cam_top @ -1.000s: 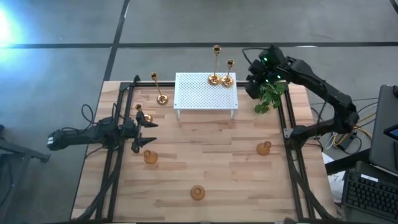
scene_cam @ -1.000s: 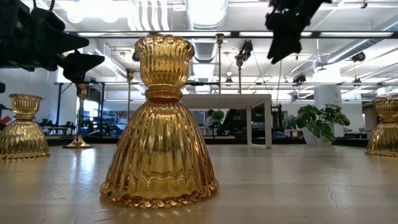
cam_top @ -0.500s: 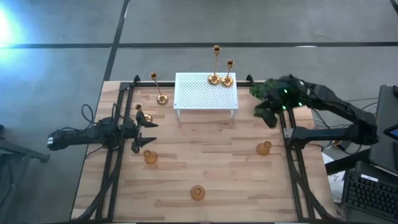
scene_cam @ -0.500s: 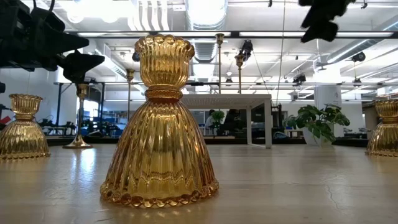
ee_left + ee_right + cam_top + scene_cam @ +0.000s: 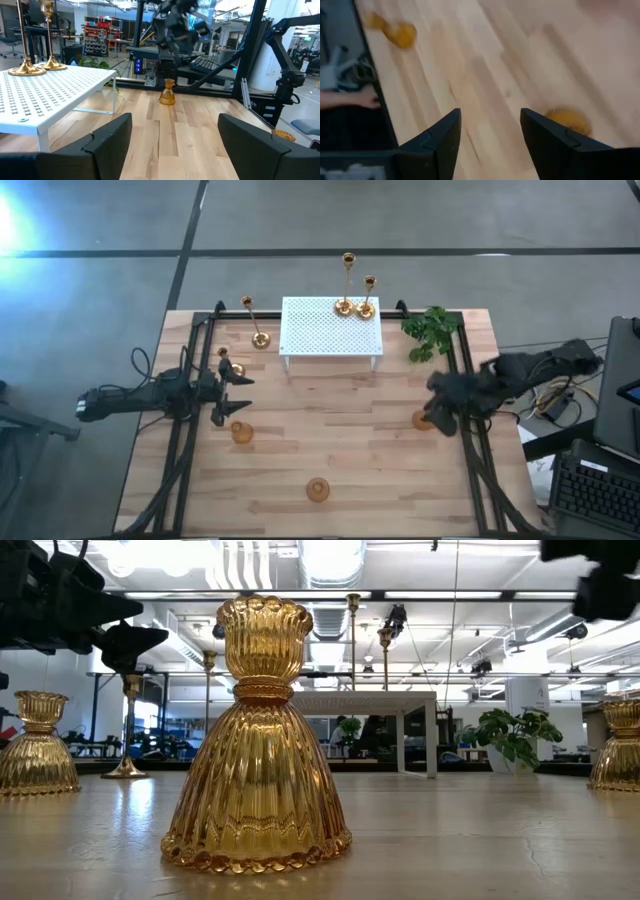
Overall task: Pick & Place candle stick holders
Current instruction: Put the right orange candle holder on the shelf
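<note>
Two tall gold candle stick holders [image 5: 345, 305] [image 5: 367, 308] stand on the white perforated stand [image 5: 320, 335]. Two more stemmed ones [image 5: 260, 338] [image 5: 225, 362] rest on their round bases at the far left. Short squat ones sit on the wood at the near left [image 5: 242, 432], near middle [image 5: 317, 490] and right [image 5: 423, 419]. My right gripper [image 5: 440, 408] hovers open just above and beside the right one [image 5: 567, 120], pointing slantwise down, touching nothing. My left gripper [image 5: 235, 395] waits open and level at the table's left.
A green plant sprig [image 5: 432, 332] lies at the far right corner. Black frame rails [image 5: 468, 440] run along both side edges. Bare wood lies between the stand and the near edge. In the low view the near-middle holder [image 5: 257, 740] fills the foreground.
My right gripper has swung from beside the plant sprig at the far right toward the near edge and downward, turning as it went, and now hangs over the short holder at the right. No holder has moved.
</note>
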`<state>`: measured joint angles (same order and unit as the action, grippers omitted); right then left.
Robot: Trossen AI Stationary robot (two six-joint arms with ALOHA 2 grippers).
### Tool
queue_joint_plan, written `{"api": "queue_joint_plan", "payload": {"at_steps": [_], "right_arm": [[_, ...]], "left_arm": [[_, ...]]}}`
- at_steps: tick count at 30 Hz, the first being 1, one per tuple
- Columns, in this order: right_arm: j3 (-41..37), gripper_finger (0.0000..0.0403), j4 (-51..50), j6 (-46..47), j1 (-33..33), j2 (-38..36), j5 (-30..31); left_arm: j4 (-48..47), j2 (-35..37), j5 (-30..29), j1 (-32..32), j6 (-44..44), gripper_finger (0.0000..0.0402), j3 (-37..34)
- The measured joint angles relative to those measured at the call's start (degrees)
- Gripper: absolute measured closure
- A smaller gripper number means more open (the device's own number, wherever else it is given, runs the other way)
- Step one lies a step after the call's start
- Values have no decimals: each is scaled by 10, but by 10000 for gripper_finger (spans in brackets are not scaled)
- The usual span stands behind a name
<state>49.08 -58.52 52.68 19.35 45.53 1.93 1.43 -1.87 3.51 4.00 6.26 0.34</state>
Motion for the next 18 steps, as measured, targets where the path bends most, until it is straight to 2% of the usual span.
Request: {"api": "queue_joint_plan", "payload": {"at_steps": [4,7,9,13,18], "right_arm": [[-25,224,0,119,116,22,49],[-28,233,0,177,179,36,106],[-25,238,-10,208,203,43,130],[-15,247,-55,297,237,63,137],[-27,259,-63,383,302,119,163]], "left_arm": [[0,0,0,0,0,101,0],[0,0,0,0,0,101,0],[0,0,0,0,0,101,0],[0,0,0,0,0,101,0],[0,0,0,0,0,101,0]]}}
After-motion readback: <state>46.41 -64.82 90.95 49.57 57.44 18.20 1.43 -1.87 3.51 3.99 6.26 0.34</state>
